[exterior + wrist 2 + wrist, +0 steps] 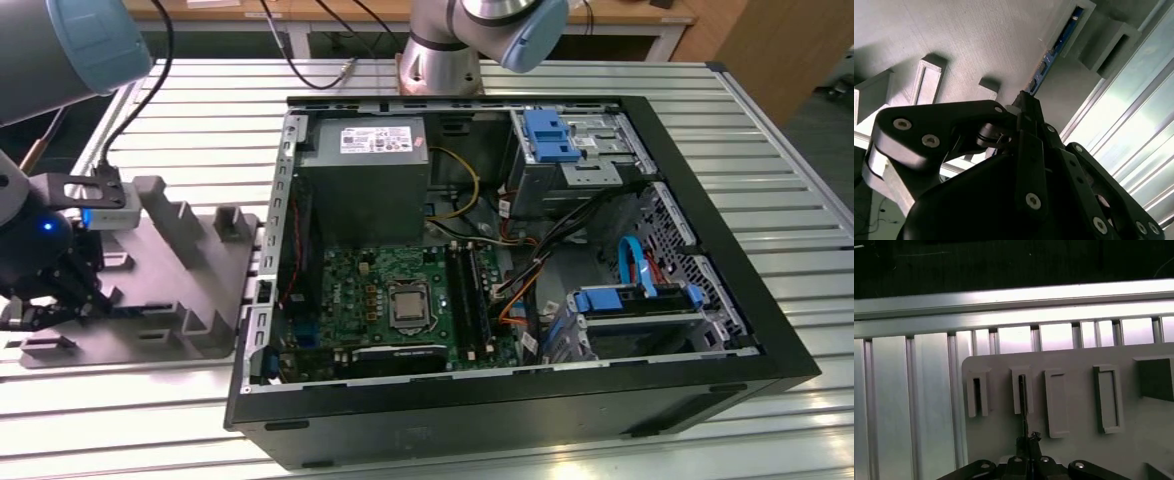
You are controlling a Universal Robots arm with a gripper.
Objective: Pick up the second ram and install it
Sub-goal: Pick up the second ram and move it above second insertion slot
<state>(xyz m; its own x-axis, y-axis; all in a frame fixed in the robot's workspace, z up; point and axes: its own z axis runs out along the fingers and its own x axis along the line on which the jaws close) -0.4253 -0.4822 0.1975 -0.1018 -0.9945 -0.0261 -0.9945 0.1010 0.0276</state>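
Over at the exterior view's left, my gripper point(40, 305) is down on the grey tray point(160, 290). In both wrist views its black fingers point(1029, 125) are drawn together, clamped on the second ram point(1054, 47). In the second wrist view the thin blue-black stick runs straight out from the fingertips, and its other end sits in the slot of an upright post point(1081, 22) on the tray. In the first wrist view I see the ram point(1024, 405) edge-on, a dark line from the gripper point(1027, 439) into the second slotted post point(1016, 390) of a row of four. So the stick is gripped but sits in the tray, not in the machine. The tray lies flat on the slatted aluminium table point(774, 150), just beside the left wall of the open computer case point(534, 410). Inside the case, the green motherboard point(360, 285) lies at the near left with the square silver processor socket point(407, 305) in its middle, and the dark memory slots point(467, 290) are just right of the socket. Beyond the board sits the grey power supply box point(363, 170). A blue drive bracket point(550, 135) is at the far right, and the arm's base point(441, 55) stands on the table behind the case.
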